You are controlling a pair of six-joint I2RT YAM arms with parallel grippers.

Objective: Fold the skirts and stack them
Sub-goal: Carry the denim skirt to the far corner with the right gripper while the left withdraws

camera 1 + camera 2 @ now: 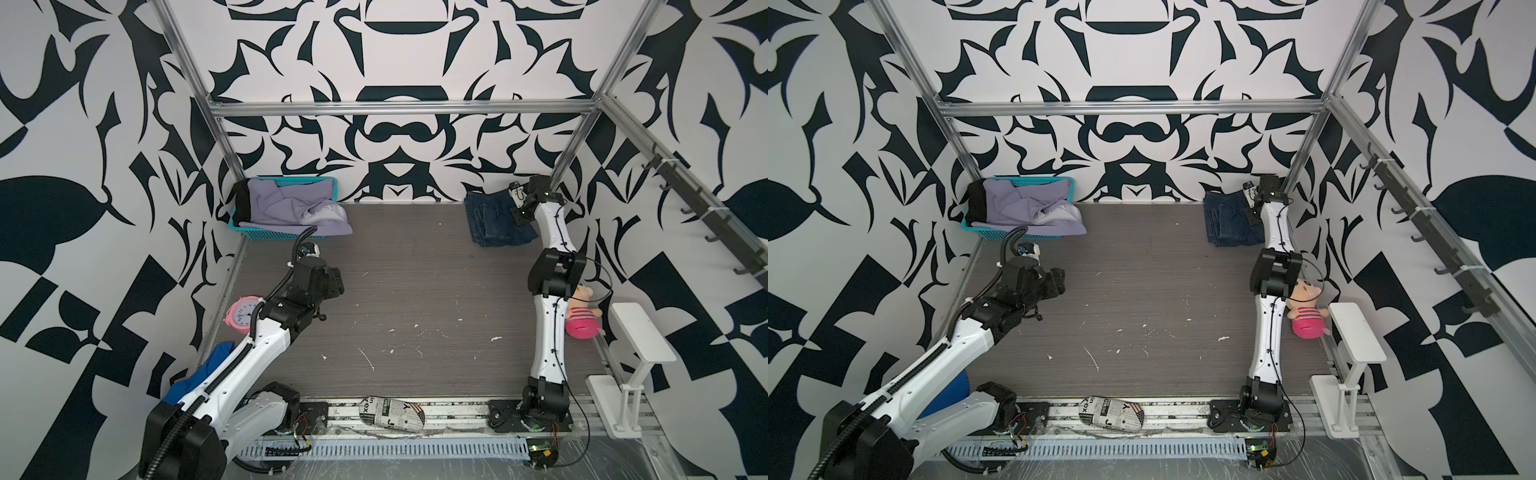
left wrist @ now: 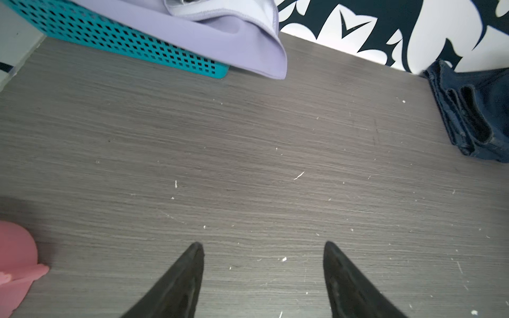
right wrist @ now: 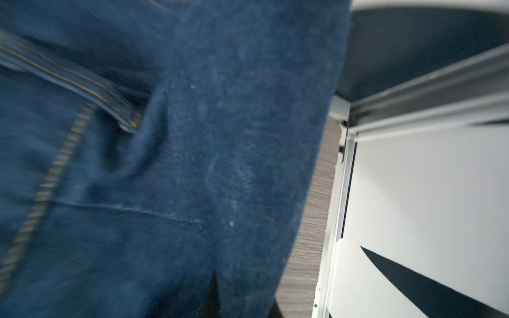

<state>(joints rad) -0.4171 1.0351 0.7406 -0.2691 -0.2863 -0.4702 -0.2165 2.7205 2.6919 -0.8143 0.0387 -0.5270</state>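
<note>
The left arm (image 1: 266, 340) reaches from the near left corner of the bench (image 1: 415, 270) toward its middle, wrist bent forward. The left pincer (image 2: 263, 243) has its jaws apart, with nothing between the fingers (image 2: 190, 275). The right arm (image 1: 548, 332) extends along the bench's right edge to its far right corner. The right pincer (image 1: 519, 210) points down, jaws closed.

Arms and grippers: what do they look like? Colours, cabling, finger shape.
Both arms share white link shells with black joint housings and black bases. The left arm carries a black corrugated conduit fixed with white ties; the right arm has a thin black cable along its shell. The left gripper has two matte black fingers tapering to points.
</note>
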